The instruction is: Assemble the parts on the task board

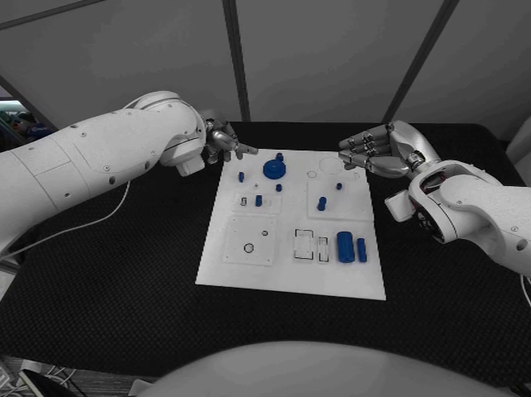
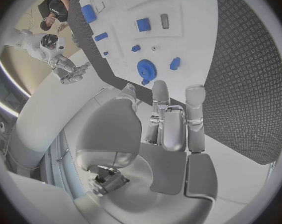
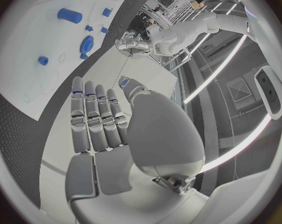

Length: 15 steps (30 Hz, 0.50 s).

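Hovering at the board's far corners, both hands hold nothing. The left hand (image 1: 224, 142) hangs just off the far-left corner with fingers loosely apart and pointing toward the board (image 1: 289, 277); the right hand (image 1: 375, 153) sits off the far-right corner, fingers a little curled but apart, empty too.

From the left fingers (image 2: 160, 92) the nearest part is the gear (image 1: 273, 169), a round blue disc standing near the far edge, just ahead of the fingertips and slightly toward the board's middle. In the left wrist view the gear (image 2: 146, 68) lies straight beyond the fingertips. My guess is the left hand has the shorter reach to it; the right hand is farther, with a bare ring recess between.

Counting blue parts in the head view: one gear, about five small pegs (image 1: 259, 199) scattered across the middle, though some are too small to be sure of, and two long blocks (image 1: 346, 246) side by side at the near right, their long axes running from near to far.
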Tool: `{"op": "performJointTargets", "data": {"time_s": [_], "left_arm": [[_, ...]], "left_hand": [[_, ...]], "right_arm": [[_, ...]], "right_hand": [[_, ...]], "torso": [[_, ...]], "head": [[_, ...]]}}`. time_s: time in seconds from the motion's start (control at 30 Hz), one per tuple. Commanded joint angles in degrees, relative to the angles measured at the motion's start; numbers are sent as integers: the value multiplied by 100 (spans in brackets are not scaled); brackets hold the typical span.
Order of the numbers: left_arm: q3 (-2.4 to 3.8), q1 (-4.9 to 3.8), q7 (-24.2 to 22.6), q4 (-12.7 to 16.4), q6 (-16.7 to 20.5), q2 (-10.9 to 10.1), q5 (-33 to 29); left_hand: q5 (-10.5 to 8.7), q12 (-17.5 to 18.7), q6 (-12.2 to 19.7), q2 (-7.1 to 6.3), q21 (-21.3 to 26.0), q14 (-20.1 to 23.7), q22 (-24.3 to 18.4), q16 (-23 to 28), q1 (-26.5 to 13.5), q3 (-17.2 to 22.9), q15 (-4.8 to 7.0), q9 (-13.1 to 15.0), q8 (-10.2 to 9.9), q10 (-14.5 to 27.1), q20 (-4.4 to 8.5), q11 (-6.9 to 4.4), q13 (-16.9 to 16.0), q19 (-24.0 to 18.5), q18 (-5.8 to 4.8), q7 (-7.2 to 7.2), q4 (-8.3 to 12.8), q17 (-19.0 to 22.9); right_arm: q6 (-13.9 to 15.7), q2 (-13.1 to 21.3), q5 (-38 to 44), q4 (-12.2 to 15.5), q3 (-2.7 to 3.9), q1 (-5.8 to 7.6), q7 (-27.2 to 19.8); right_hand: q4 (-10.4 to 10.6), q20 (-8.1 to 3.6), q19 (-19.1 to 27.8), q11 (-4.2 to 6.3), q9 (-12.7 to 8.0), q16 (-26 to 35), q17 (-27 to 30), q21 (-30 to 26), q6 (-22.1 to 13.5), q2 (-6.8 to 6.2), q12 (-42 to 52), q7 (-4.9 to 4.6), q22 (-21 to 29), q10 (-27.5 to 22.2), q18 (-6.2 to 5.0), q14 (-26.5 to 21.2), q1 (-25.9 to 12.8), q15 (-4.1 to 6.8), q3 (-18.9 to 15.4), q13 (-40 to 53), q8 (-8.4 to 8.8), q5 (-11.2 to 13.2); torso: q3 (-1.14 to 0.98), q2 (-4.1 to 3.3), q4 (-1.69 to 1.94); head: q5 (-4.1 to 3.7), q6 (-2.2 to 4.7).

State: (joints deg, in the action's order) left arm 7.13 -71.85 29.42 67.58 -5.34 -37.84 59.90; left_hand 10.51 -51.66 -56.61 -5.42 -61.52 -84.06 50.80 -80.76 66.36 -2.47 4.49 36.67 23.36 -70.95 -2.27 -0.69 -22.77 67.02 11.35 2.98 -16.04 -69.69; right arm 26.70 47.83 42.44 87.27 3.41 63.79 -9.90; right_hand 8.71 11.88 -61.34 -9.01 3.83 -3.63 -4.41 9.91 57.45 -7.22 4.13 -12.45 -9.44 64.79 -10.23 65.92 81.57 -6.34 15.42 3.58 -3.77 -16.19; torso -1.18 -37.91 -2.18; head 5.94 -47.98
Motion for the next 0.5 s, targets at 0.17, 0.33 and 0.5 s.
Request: {"op": "performJointTargets", "data": {"time_s": [0.17, 0.33, 0.5], "left_arm": [[-30, -54, -6, -582, -909, 289, 148], [-86, -63, 0, -865, -1157, 448, 318], [-164, -64, 18, -1047, -1518, 565, 517]], "left_hand": [[-36, -38, 12, 50, 63, -130, -47, 28, 83, -69, -42, -77, -49, 65, -10, -5, 15, -83, -256, 47, -11, 24], [-39, -38, 5, 74, 77, -124, -56, 34, 83, -93, -48, -113, -65, 79, -17, 2, 20, -91, -254, 54, -21, 37], [-70, -52, -43, 145, 59, -128, -11, 23, 22, -170, -54, -201, -96, 80, -28, 5, 29, -64, -261, 55, -45, 18]], "right_arm": [[-48, -19, -25, -2, 4, 8, -37], [-52, -26, -26, -5, 4, 8, -36], [-54, -34, -26, -9, 4, 8, -40]], "right_hand": [[-20, 26, -15, 6, 0, 5, 7, -27, -45, -9, -21, -1, 9, -31, -14, -43, -50, -16, -14, -6, 15, -37], [-20, 26, -15, 6, 0, 5, 7, -27, -45, -9, -21, -1, 9, -31, -14, -43, -50, -16, -14, -6, 15, -37], [-28, 26, -18, 7, 1, 3, 14, -32, -45, -2, -20, 0, 15, -33, -16, -43, -42, -15, -6, -5, 14, -49]], "torso": [[-1, 0, -8], [3, -3, -9], [5, 2, -7]], "head": [[18, 26], [31, 24], [26, 31]]}}
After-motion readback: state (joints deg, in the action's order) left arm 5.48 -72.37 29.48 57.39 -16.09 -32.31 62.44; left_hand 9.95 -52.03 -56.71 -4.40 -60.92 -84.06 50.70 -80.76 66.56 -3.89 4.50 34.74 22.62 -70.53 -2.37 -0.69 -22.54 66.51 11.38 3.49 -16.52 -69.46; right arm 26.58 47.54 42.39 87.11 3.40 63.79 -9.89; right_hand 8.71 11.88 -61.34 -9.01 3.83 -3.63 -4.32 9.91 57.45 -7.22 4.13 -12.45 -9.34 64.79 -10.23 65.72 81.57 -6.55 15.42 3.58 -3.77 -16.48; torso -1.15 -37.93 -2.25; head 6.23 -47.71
